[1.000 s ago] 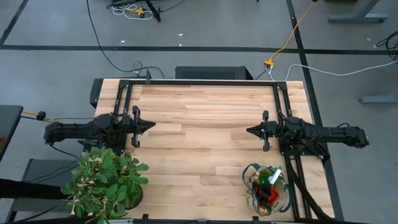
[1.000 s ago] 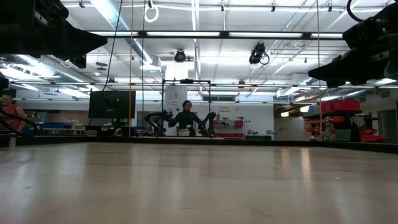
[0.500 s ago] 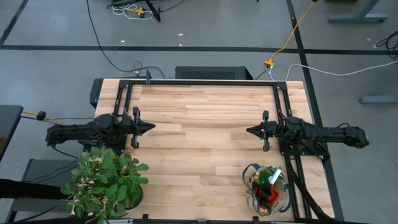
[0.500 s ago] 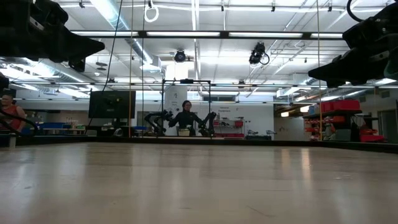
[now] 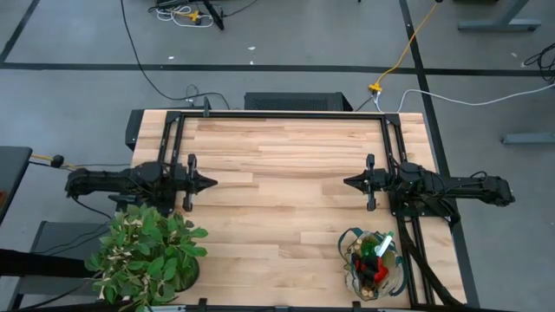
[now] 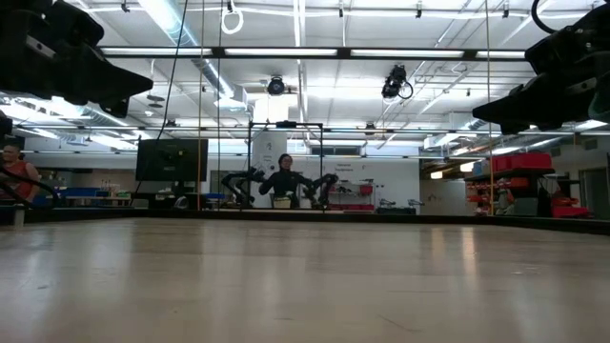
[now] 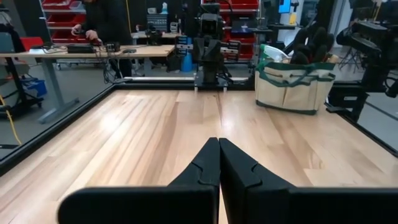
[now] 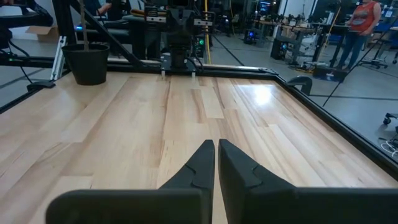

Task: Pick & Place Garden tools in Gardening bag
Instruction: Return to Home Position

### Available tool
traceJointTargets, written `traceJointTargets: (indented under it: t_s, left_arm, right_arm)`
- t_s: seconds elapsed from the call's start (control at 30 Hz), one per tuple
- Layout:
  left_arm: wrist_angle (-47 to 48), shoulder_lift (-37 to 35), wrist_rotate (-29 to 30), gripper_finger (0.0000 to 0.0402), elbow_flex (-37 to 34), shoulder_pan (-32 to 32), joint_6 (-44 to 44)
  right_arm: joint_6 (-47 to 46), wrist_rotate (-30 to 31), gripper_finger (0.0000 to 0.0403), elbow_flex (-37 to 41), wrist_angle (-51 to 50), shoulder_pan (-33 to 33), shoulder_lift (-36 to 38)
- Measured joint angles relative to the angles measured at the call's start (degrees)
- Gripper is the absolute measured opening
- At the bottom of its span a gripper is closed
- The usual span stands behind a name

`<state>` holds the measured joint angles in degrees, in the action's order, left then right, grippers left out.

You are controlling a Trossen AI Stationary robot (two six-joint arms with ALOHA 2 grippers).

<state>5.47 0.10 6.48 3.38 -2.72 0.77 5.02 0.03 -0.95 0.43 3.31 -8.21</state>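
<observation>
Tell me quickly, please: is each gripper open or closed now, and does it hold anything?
Left gripper: closed, holding nothing, above the table, left side.
Right gripper: closed, holding nothing, above its right side.

Left gripper (image 5: 209, 183) and right gripper (image 5: 348, 181) face each other, fingers (image 7: 204, 169) together.

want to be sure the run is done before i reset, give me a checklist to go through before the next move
1. No loose tools on the table: ok, none show.
2. Tools in the gardening bag: ok, red and green items show inside from above; full count cannot tell.
3. Bag upright: ok in the left wrist view.
4. The left gripper empty: ok, shut on nothing.
5. The right gripper empty: ok, shut on nothing.
6. The potted plant apart from the left arm: cannot tell, leaves lie close beside it.
</observation>
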Motion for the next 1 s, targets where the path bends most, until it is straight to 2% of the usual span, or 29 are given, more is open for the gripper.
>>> traceJointTargets:
  t_s: [0.63,1.0]
  left_arm:
    - [1.14,0.15,0.73,0.0003,0.07,-0.41,-0.10]
    - [1.17,0.15,-3.14,0.0003,0.04,-0.41,0.05]
  right_arm:
    - [0.00,0.00,0.0025,0.00,0.02,0.00,0.00]
    - [0.00,-0.01,0.0025,0.00,0.01,-0.01,-0.02]
